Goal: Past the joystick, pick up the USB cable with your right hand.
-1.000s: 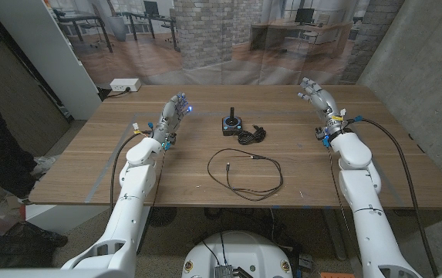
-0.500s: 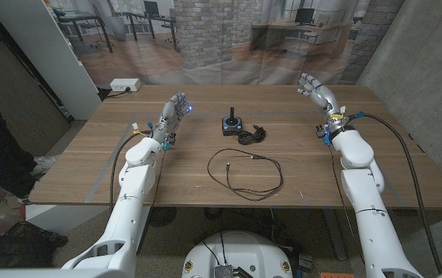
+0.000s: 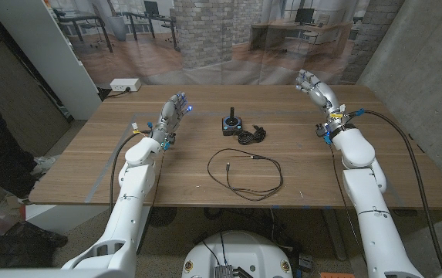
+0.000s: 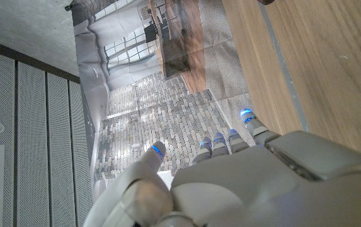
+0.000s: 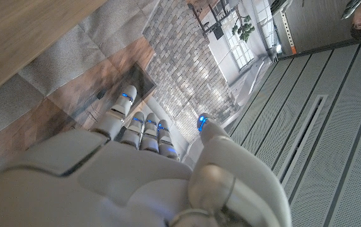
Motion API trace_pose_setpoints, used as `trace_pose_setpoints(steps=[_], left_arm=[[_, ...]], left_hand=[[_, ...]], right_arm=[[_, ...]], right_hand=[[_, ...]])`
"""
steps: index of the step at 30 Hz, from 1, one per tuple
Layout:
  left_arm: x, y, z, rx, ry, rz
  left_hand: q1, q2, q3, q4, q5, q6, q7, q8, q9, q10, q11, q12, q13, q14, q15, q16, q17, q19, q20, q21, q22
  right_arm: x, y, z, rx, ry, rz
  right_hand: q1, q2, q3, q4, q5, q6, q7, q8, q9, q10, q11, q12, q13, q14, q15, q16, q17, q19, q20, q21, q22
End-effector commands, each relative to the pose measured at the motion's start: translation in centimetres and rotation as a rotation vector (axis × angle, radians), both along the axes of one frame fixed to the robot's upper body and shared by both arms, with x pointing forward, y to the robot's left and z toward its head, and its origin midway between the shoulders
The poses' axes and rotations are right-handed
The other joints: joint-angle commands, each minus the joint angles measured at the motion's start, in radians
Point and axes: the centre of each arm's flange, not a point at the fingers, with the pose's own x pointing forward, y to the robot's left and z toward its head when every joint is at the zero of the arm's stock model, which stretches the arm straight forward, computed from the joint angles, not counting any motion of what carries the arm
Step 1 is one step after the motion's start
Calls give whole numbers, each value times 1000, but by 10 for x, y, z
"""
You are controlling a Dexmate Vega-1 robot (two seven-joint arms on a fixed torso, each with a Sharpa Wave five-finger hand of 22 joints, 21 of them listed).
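Black USB cable (image 3: pixel 244 171) looped loosely mid-table (image 3: pixel 406 166), nearer than the joystick (image 3: pixel 231 122), right robot hand (image 3: pixel 314 86) raised at the far edge, released (fingers apart), left robot hand (image 3: pixel 170 116) likewise released

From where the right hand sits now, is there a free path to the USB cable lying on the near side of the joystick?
Probably yes. The right hand is open and raised at the far right; bare table lies between it and the USB cable. The joystick and its coiled cord sit farther back, off that path.
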Motion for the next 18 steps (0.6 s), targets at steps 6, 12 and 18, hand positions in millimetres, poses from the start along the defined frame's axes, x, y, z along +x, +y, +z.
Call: trace_pose_setpoints(steps=[6,12,18], left_arm=[[0,0,0,0,1,0],[-1,0,0,-1,0,-2],[-2,1,0,-1,-2,-1]], left_hand=[[-6,80,4,-1,5,6,-3,7,3,7,2,4,6,6,1,6,2,3,3,-4,2],[-6,80,3,-1,5,7,-4,7,3,8,1,4,6,6,1,5,2,3,4,-5,2],[-6,80,3,-1,6,9,-4,7,3,8,1,3,6,7,1,6,2,3,4,-6,2]], right_arm=[[-13,8,6,-83,-59,-33],[-17,10,8,-105,-74,-36],[-22,12,8,-115,-84,-42]], right_hand=[[16,1,2,-11,-4,15,-6,7,2,17,1,3,2,13,4,9,3,14,-4,5,3],[19,-1,2,-15,-4,20,-4,7,2,20,-1,3,2,16,4,9,2,17,-3,5,3],[20,-1,1,-17,-4,22,-5,7,2,23,0,2,2,19,3,9,3,19,-3,4,3]])
